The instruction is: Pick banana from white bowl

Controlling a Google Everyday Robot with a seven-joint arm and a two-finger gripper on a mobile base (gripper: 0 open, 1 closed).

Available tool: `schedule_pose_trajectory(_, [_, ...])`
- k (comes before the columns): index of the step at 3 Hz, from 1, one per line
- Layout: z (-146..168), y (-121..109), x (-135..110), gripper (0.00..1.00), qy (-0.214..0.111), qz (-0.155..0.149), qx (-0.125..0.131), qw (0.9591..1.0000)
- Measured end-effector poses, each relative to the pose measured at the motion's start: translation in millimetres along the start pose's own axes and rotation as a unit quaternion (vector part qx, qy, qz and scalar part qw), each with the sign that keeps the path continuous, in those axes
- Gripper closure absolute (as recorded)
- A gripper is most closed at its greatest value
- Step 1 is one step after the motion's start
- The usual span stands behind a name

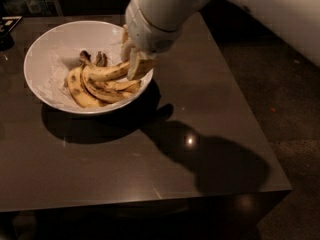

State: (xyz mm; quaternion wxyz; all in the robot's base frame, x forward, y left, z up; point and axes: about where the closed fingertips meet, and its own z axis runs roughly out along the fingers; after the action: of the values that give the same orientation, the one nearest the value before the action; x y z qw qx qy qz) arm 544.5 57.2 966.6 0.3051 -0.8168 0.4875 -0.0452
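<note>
White-cased, slants down from upper right with the gripper at the white bowl's right rim, clamped on the banana's right end. Lies across other bananas inside the bowl, long axis left-right, nearly level.

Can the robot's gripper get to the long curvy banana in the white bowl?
Probably yes. The gripper hangs over the right side of the white bowl, right at the fruit pile. Nothing covers the banana, though a shorter banana lies against it.
</note>
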Motion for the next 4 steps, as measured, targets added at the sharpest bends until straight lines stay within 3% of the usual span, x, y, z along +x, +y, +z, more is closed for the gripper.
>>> schedule_pose_trajectory(2, [-34.5,41.3,-5.7,1.0,-0.061,0.008,0.094,0.9937])
schedule_pose_trajectory(4, [-54.0,91.7,-6.6,1.0,-0.076,0.04,0.141,0.9864])
